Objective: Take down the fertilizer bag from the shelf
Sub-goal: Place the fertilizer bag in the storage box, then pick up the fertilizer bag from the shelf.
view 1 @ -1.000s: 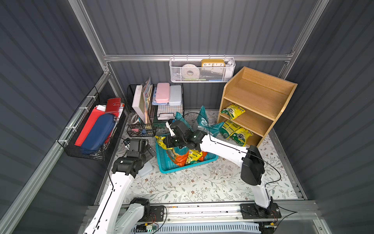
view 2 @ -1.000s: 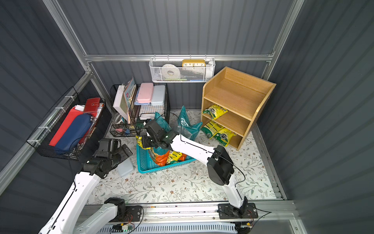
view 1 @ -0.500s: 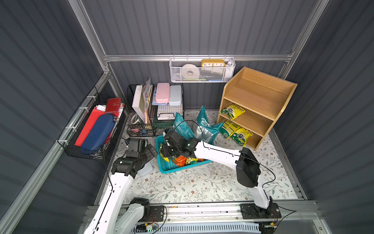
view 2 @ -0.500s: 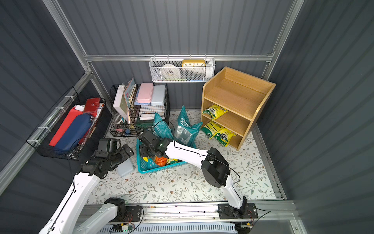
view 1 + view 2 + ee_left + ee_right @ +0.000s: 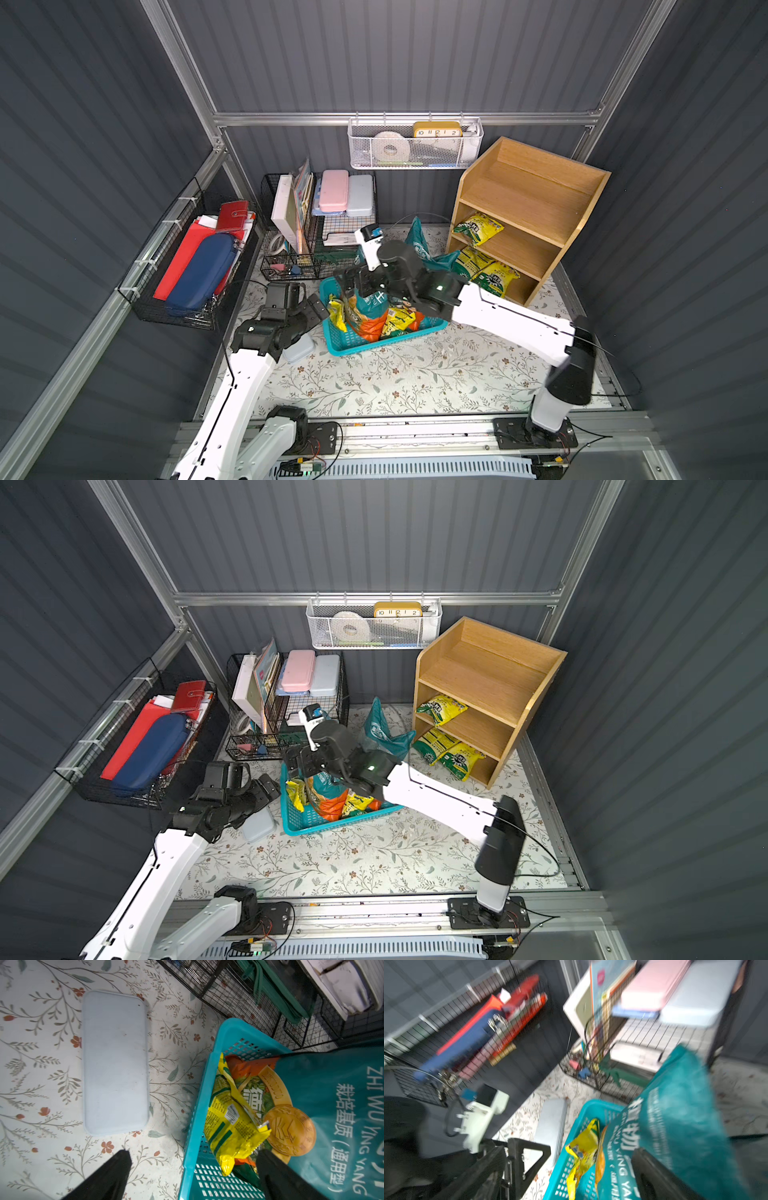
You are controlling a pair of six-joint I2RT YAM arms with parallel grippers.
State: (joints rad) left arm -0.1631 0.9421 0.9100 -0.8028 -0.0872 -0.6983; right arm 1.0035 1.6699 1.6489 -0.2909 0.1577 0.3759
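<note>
Teal fertilizer bag [image 5: 372, 301] in basket [image 5: 353, 343] — beside wide right jaws; left jaws wide

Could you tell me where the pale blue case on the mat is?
In both top views the pale blue case lies on the floral mat, between the teal basket and the left arm.

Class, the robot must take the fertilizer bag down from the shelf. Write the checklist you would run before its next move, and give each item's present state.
1. Right gripper open: ok, jaws apart over the basket.
2. Teal bag free of it: cannot tell; the bag leans on one finger in the blurred wrist view.
3. Left gripper open and holding nothing: ok.
4. Bags off the shelf: not ok; a yellow bag lies on the middle tier, and two more on the bottom.
</note>
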